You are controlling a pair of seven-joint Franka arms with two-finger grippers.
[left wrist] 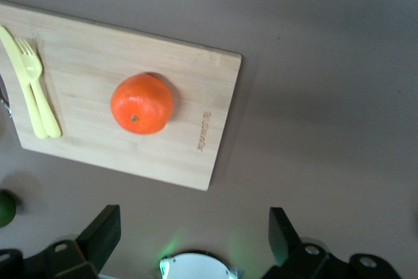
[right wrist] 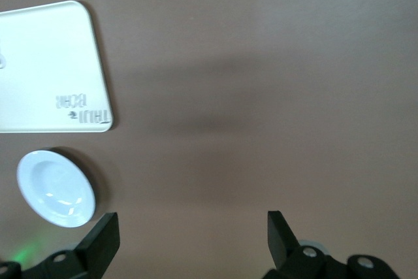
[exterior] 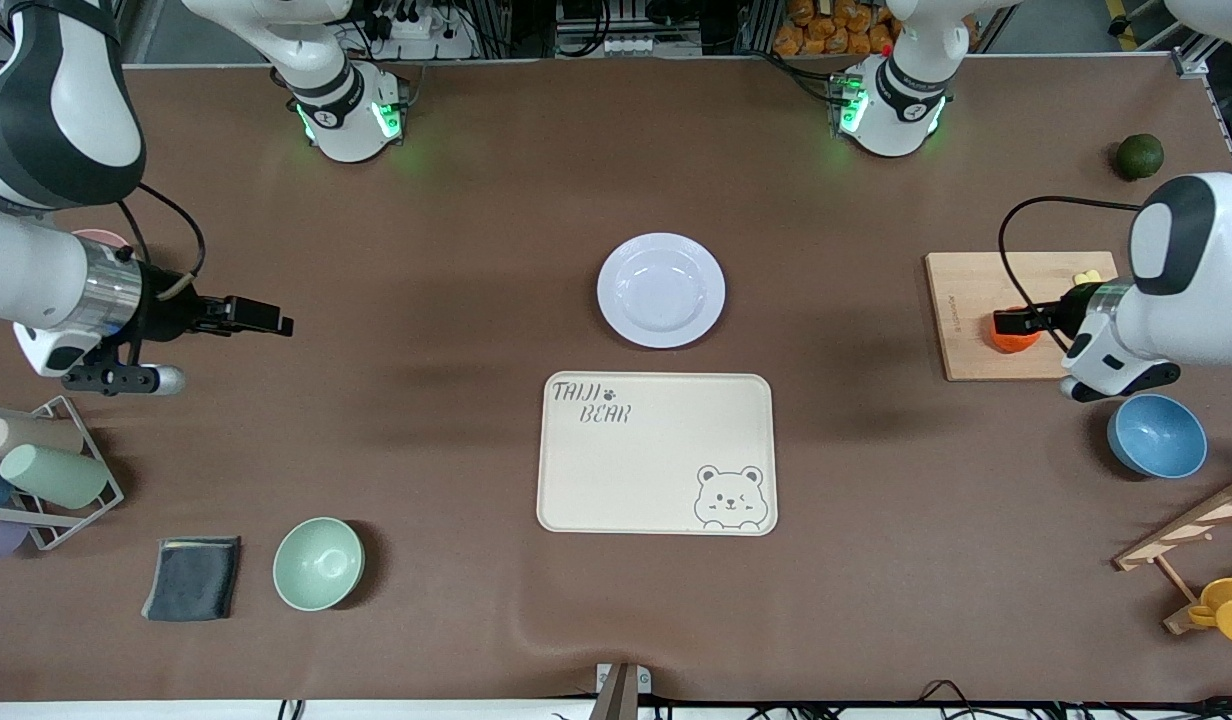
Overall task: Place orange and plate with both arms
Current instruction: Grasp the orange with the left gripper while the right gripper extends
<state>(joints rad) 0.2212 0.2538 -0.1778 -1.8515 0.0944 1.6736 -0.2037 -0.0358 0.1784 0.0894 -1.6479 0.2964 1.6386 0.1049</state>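
Green bowl (exterior: 318,563): sits near the desk (exterior: 456,200) edge closest to the front camera, toward the right arm's end, beside a dark folded cloth (exterior: 191,577).
Right end effector (exterior: 261,315): hangs in the air over bare desk toward the right arm's end, fingers spread apart and gripping nothing.
Bear tray (exterior: 657,452): cream, rectangular, lies at the middle of the desk.
Plate (exterior: 661,290): pale, round, lies just beside the tray's edge that is farther from the front camera, not touching it.
Cutting board (exterior: 966,310): wooden, lies toward the left arm's end of the desk.
Orange (left wrist: 142,103): rests on the cutting board, apart from a yellow fork (left wrist: 32,89) at the board's edge.
Left end effector (left wrist: 194,236): hovers over the cutting board and orange, fingers wide apart, holding nothing.
Blue bowl (exterior: 1156,436): stands near the board, closer to the front camera.
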